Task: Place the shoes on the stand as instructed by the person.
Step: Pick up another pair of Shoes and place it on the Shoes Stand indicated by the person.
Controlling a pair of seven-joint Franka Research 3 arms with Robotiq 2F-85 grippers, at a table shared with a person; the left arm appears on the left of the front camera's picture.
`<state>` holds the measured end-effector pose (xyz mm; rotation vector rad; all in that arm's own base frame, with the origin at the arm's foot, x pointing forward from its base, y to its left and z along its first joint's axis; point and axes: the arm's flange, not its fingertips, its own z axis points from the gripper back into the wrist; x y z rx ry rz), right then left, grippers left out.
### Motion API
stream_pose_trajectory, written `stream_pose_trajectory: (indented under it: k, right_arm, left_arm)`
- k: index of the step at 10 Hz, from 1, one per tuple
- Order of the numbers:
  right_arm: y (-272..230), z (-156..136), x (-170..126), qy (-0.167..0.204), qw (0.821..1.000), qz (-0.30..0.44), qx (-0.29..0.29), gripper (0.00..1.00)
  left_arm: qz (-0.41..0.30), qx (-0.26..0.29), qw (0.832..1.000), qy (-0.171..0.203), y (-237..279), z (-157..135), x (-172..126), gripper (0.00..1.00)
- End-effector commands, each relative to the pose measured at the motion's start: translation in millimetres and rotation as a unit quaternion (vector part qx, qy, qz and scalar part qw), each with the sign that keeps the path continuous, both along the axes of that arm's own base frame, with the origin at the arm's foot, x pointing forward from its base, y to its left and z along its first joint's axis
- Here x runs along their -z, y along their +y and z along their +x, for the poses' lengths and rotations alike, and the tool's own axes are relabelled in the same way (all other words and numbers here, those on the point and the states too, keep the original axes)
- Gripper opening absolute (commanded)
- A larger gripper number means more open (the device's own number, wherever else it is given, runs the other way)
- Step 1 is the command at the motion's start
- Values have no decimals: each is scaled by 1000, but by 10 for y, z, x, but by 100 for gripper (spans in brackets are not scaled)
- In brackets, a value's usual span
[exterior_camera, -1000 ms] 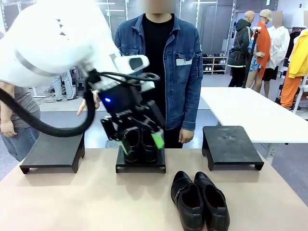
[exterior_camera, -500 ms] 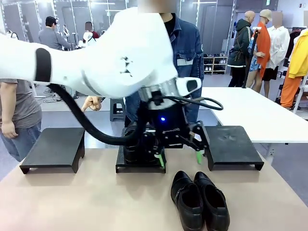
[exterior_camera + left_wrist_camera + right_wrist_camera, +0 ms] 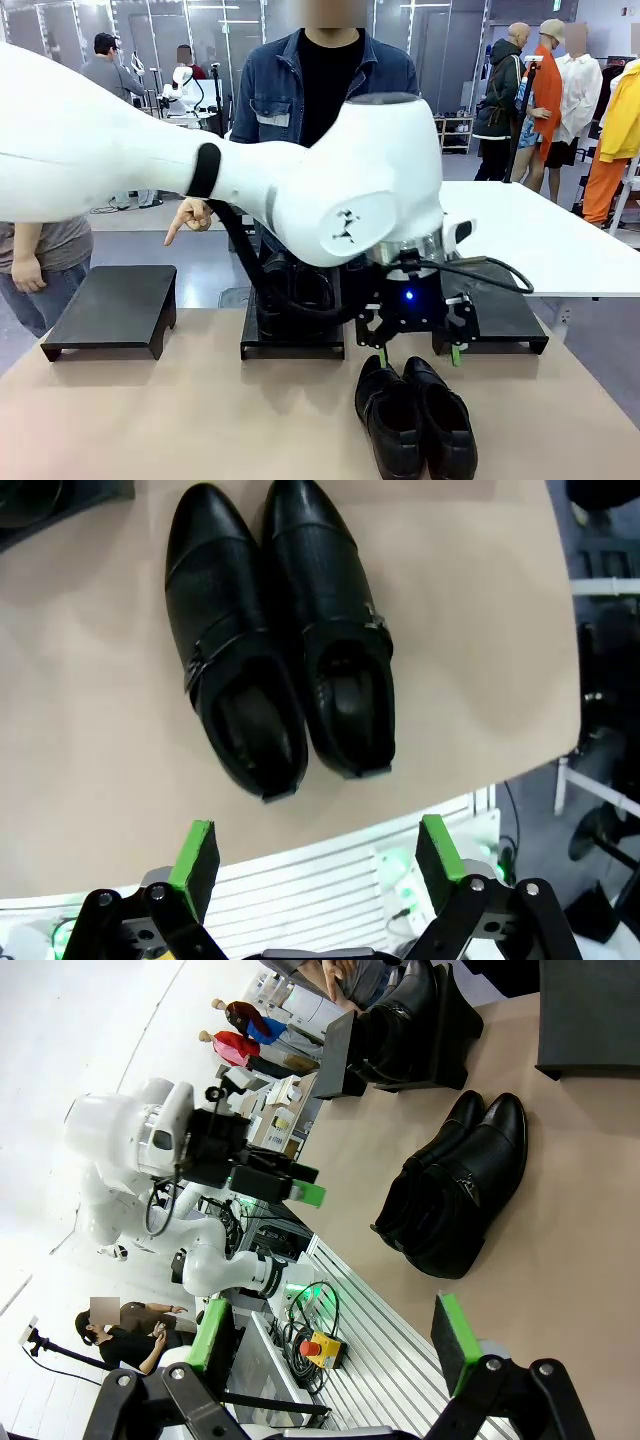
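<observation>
The strap shoes [image 3: 415, 415] lie side by side on the table near its front edge, toes toward the person. My left gripper [image 3: 419, 357] hangs open well above them, toward the heel side; in the left wrist view its green pads [image 3: 196, 858] stand wide apart over the pair [image 3: 280, 640]. The slip-on shoes [image 3: 300, 295] rest on the middle stand [image 3: 290, 348], partly hidden by my left arm. My right gripper [image 3: 332, 1345] is open and empty, off to the side of the strap pair [image 3: 455, 1190]. The person [image 3: 330, 90] stands behind the table, one hand [image 3: 185, 218] pointing a finger downward.
A black stand [image 3: 110, 305] sits bare at the left of the table and another [image 3: 505, 320] at the right, behind my left gripper. The tan table [image 3: 150, 420] has free room at front left. A bystander [image 3: 40, 270] stands at far left.
My left arm swung from the middle stand to the right and lowered over the strap pair, jaws open throughout. The slip-on pair stayed on the middle stand.
</observation>
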<state>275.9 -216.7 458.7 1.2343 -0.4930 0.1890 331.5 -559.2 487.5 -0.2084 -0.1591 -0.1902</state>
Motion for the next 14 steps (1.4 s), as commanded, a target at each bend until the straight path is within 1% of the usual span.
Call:
stream_pose_trajectory:
  k: [1,2,3,5,8,9,11,13,14]
  right_arm:
    - [-12,-3,-16,-8,1000,1,-2,100]
    - [-12,-3,-16,-8,1000,1,-2,100]
    - [-12,-3,-16,-8,1000,1,-2,100]
    - [-12,-3,-16,-8,1000,1,-2,100]
    - [-12,-3,-16,-8,1000,1,-2,100]
    - [-12,-3,-16,-8,1000,1,-2,100]
    - [-12,-3,-16,-8,1000,1,-2,100]
    - [-12,-3,-16,-8,1000,1,-2,100]
    - [-12,-3,-16,-8,1000,1,-2,100]
  left_arm:
    - [1,-32,999,-19,-286,83,101,100]
    - [5,-39,999,-16,-334,121,196,100]
    - [8,-43,999,-26,-365,158,292,100]
    - [26,-54,998,-9,-384,225,555,100]
    - [48,-50,997,-15,-385,293,907,100]
    - [42,-54,998,-8,-401,308,1016,100]
    - [51,-54,997,-6,-410,348,1155,100]
    - [54,-53,997,7,-402,369,1295,100]
    - [51,-42,998,10,-421,355,1319,85]
